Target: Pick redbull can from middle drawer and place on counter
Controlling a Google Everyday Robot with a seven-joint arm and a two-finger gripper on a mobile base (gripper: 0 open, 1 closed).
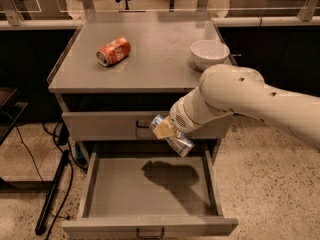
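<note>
The robot's two-finger gripper point(163, 129) was clamped on the slim, shiny silver-and-blue redbull can point(179, 143), holding it tilted in the air above the open, shallow grey metal middle drawer point(150, 199). Above that drawer, the flat grey counter point(150, 76) bore an orange-red soda can point(113, 51) lying sideways and a white bowl point(210, 53).

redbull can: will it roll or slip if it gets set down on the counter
The redbull can hangs tilted in the gripper above the drawer; slim and round, it would probably roll if laid down sideways on the flat counter. Its shiny metal skin looks slippery, and set upright it may tip easily.
</note>
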